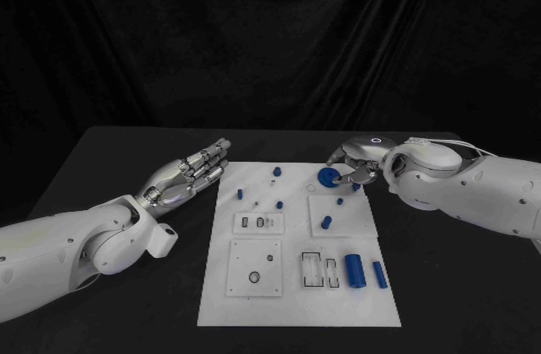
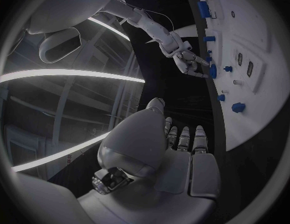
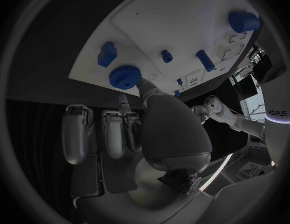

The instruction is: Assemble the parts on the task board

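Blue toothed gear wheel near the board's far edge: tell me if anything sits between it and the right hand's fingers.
Nothing visible does. The right hand has a fingertip at the rim of the blue toothed gear wheel, on the white task board.

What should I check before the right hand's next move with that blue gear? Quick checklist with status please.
1. Right hand on the blue gear: a fingertip touches its edge in the right wrist view; a full pinch cannot be told.
2. Gear's seat: it sits at the far edge of the task board; seated or lifted, cannot tell.
3. Left hand out of the way: ok, it is beside the board's left edge, fingers apart, holding nothing.
4. Neighbouring parts near the gear: ok, the small blue peg stands apart from it.
5. Large blue cylinder and the slimmer one: ok, lying on the board's near right, untouched.
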